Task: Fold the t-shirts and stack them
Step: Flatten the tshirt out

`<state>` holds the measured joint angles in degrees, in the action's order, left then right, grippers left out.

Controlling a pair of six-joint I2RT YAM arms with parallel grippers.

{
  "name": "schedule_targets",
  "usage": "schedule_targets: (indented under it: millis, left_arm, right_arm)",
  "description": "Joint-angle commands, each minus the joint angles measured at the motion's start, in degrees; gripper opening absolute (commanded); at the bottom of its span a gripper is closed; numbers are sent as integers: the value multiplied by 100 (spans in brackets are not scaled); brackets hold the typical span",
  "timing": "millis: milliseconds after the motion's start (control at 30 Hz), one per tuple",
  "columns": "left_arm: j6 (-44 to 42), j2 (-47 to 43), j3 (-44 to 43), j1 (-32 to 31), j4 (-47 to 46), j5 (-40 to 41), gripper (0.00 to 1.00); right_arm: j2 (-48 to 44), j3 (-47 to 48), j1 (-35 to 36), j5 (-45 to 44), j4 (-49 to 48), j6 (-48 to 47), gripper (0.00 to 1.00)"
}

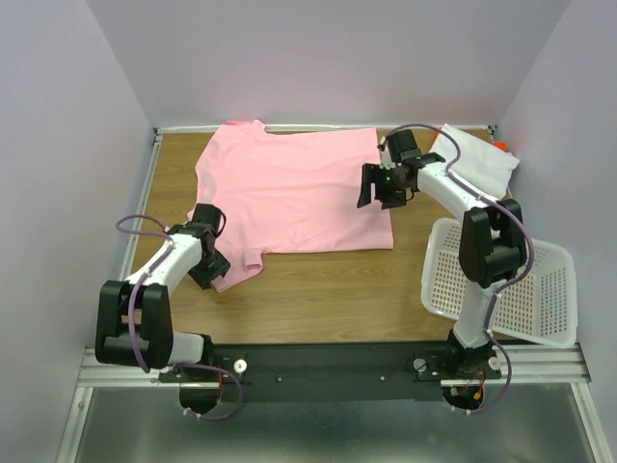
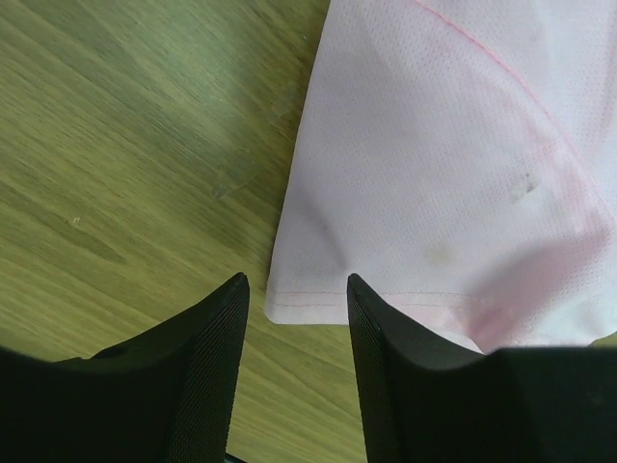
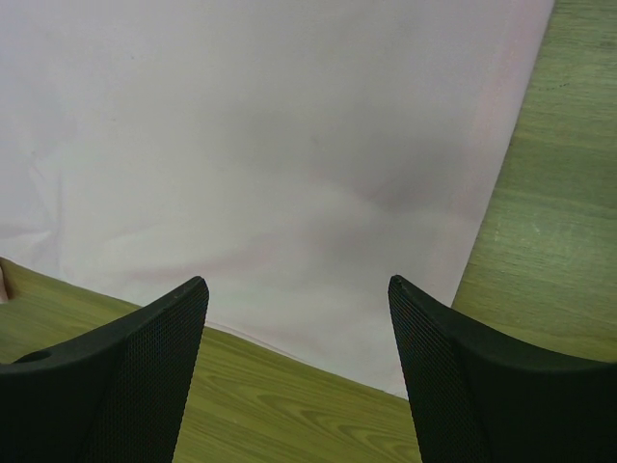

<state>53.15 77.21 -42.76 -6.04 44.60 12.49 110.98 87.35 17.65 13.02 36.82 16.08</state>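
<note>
Pink t-shirt point(image 1: 299, 193) lies spread flat, left hand point(image 2: 294, 287) parted at its sleeve.

A robot lab: plain walls point(image 1: 67, 116) box a wooden table point(image 1: 328, 289).

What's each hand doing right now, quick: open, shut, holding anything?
Left hand: open, holding nothing, tips at the pink t-shirt's sleeve hem.
Right hand: open wide, holding nothing, above the same shirt's edge.
</note>
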Motion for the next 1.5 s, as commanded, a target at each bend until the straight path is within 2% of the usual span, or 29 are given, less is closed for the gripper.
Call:
schedule_targets:
  millis: [0,300,633,700,767,800,833,1000,1233,1467]
  left_arm:
    - [108,154,-101,-37,75,210,49]
    - [82,128,-74,-37,23,157,26]
    - [-41,321,-109,-125,49,25,25]
    - [-67,365,-136,-143,67,17,22]
    - [-76,400,-136,-169,75,-1,13]
    - [-85,400,-136,-178,84,-10,3]
    - [-94,400,-136,-178,75,-27,0]
    - [-68,260,-101,-178,84,-54,0]
    - [73,-417,40,-178,58,-36,0]
    - [21,-786,128,-178,-21,-54,0]
  right_arm:
    - [-208,-104,-130,157,-157,53,82]
    - [-261,-192,-253,131,-157,71,82]
    - [-314,-306,-350,122,-166,62,82]
    - [-305,-315,-367,140,-166,62,82]
    - [-296,-324,-376,149,-175,71,82]
    - [-305,-333,-376,149,-166,62,82]
    - [-305,-350,-376,149,-166,62,82]
    - [-392,-552,-403,87,-149,36,82]
    - [-813,-1167,-411,-308,-131,-34,81]
    - [-1087,-1818,-411,-493,-87,18,72]
